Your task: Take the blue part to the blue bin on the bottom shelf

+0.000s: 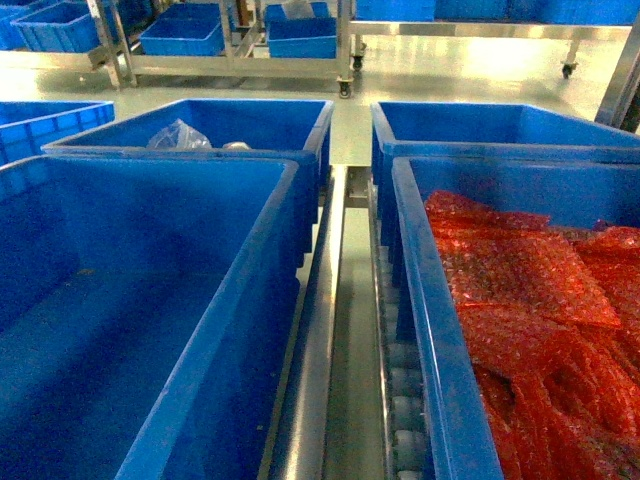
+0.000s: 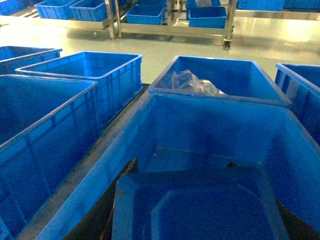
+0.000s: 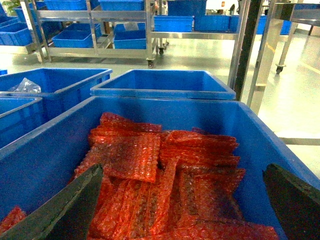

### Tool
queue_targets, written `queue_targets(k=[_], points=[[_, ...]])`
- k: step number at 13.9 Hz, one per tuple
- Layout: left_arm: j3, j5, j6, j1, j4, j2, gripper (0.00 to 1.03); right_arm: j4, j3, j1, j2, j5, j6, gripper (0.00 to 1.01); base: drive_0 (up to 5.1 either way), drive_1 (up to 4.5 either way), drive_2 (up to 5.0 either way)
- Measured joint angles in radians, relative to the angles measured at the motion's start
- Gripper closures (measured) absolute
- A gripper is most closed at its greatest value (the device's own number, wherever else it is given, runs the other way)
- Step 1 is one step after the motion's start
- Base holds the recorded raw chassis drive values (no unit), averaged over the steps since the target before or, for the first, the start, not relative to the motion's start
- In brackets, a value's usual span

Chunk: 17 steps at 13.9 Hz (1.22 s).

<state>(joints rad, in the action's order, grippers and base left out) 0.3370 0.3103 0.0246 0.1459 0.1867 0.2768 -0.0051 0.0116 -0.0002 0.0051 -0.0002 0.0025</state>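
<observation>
Step in hand: you are at the release; the small dark navy-blue boxy part (image 2: 200, 200) hangs at the bottom of the left wrist view, above the open mouth of the large bright-blue plastic bin (image 2: 225, 125).
Left gripper (image 2: 200, 227): dark jaws flank the part on both sides; you appear to be pinching it.
Right gripper (image 3: 181, 172): jaws spread wide, holding nothing, over the blue crate of red bubble-wrap packets (image 3: 150, 165).
Shelf: the stainless-steel roller shelf (image 1: 310, 350) runs between the crates at centre frame.
Next move: lower into the bin, clear of its rim, then let go; avoid the crate with the clear plastic bag (image 2: 192, 82) behind.
</observation>
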Motion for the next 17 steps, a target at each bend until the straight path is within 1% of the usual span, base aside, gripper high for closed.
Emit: queue_targets(k=[9,10,11,12,13,14,15,16,17], points=[[0.0,0.003,0.0,0.0,0.0,0.0,0.6,0.0,0.0,0.0,0.0,0.0,0.0,0.03,0.0,0.0,0.0],[0.002,0.198,-0.007,0.09,-0.054,0.047,0.6,0.0,0.0,0.0,0.0,0.0,0.0,0.03,0.0,0.0,0.0],[0.017,0.329,-0.004,0.166,-0.116,0.15,0.6,0.0,0.0,0.0,0.0,0.0,0.0,0.03,0.0,0.0,0.0],[0.035,0.335,0.012,0.184,-0.169,0.248,0.6,0.0,0.0,0.0,0.0,0.0,0.0,0.03,0.0,0.0,0.0],[0.079,0.283,0.043,0.191,-0.239,0.374,0.57,0.0,0.0,0.0,0.0,0.0,0.0,0.03,0.0,0.0,0.0],[0.122,0.254,0.057,0.191,-0.27,0.486,0.42,0.0,0.0,0.0,0.0,0.0,0.0,0.03,0.0,0.0,0.0],[0.115,0.244,0.06,0.191,-0.254,0.514,0.32,0.0,0.0,0.0,0.0,0.0,0.0,0.03,0.0,0.0,0.0],[0.104,0.239,0.059,0.19,-0.267,0.51,0.24,0.0,0.0,0.0,0.0,0.0,0.0,0.03,0.0,0.0,0.0],[0.016,0.066,0.023,0.122,-0.506,0.45,0.36,0.0,0.0,0.0,0.0,0.0,0.0,0.03,0.0,0.0,0.0]])
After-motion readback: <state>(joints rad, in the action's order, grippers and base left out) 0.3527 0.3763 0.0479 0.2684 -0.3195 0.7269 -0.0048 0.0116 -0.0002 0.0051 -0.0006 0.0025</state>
